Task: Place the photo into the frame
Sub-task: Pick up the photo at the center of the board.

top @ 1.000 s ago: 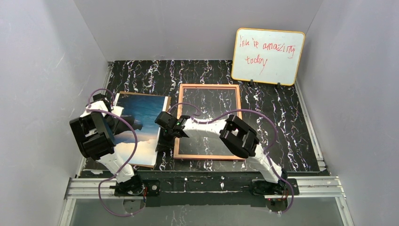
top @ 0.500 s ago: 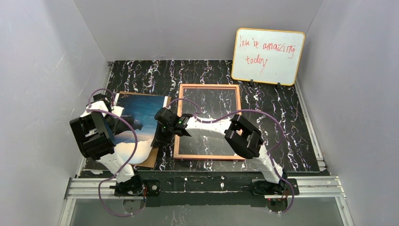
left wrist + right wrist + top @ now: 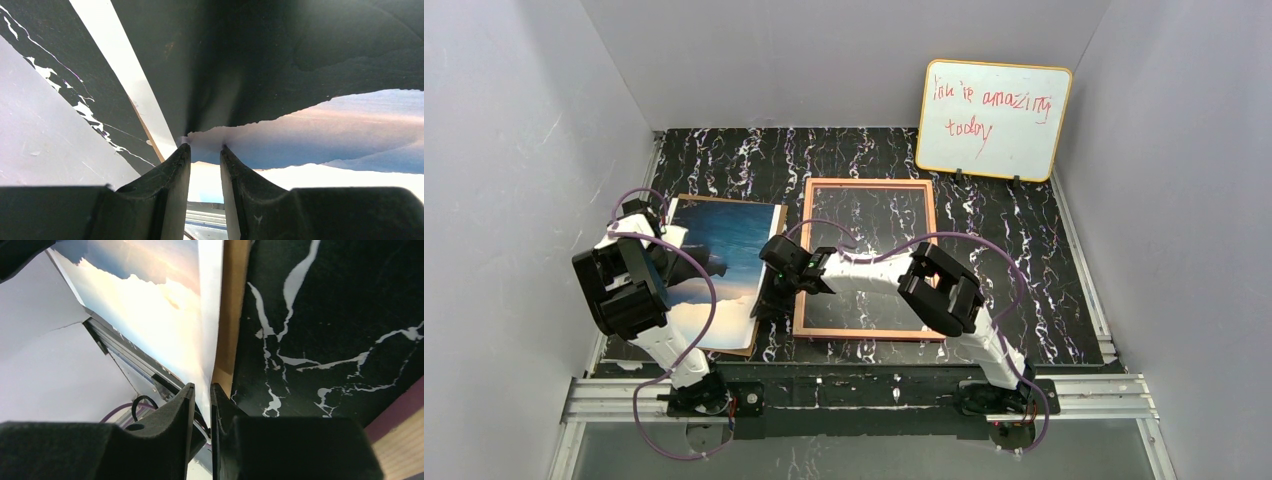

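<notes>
Just left of the frame [image 3: 869, 183], a lifted corner of the photo [image 3: 729, 235] settles back toward the brown backing board [image 3: 235, 300], with the right gripper [image 3: 201, 387] pinched shut on its edge and the left gripper [image 3: 205, 148] nearly closed, its hold unclear, so the move into the frame remains undone.

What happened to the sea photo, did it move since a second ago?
Yes. On the photo, the near right corner in the right pincer has pulled left, away from the frame, baring a brown strip of backing board.
</notes>
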